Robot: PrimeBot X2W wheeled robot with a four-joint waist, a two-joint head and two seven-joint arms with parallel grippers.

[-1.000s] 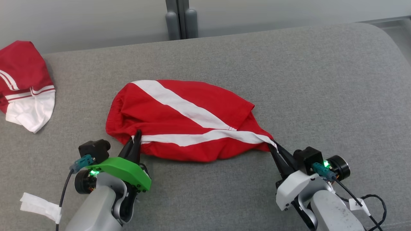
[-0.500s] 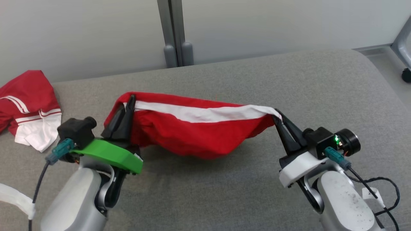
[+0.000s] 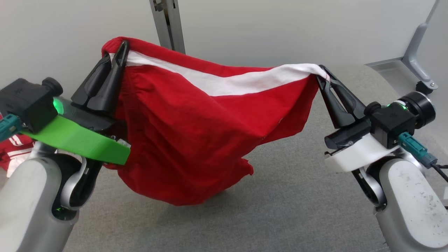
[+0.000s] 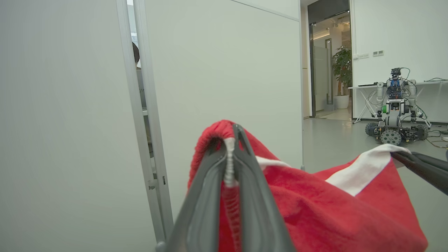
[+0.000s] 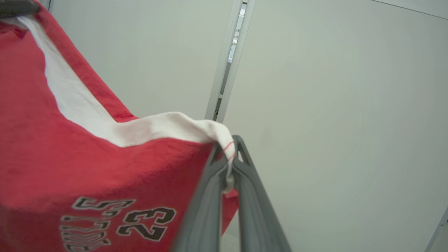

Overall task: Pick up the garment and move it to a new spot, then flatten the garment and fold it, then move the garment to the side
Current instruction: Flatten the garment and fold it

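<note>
The garment (image 3: 185, 133) is red cloth with a white stripe, hanging in the air between my two grippers above the grey padded surface (image 3: 297, 196). My left gripper (image 3: 120, 47) is shut on its upper left corner, and the left wrist view shows the red hem pinched between the fingers (image 4: 229, 164). My right gripper (image 3: 321, 71) is shut on the white-striped right corner, seen pinched in the right wrist view (image 5: 229, 154). That view also shows black lettering and the number 23 on the garment (image 5: 105, 182). The lowest fold hangs just above the surface.
A second red and white garment (image 3: 15, 150) lies on the surface at the far left, partly hidden behind my left arm. A grey partition wall (image 3: 245, 31) with a metal post (image 3: 168, 21) stands behind. Another wheeled robot (image 4: 395, 108) stands far off.
Both grippers have risen, lifting the garment off the surface so it now hangs between them. The head camera has also tilted up, shifting the whole picture.
</note>
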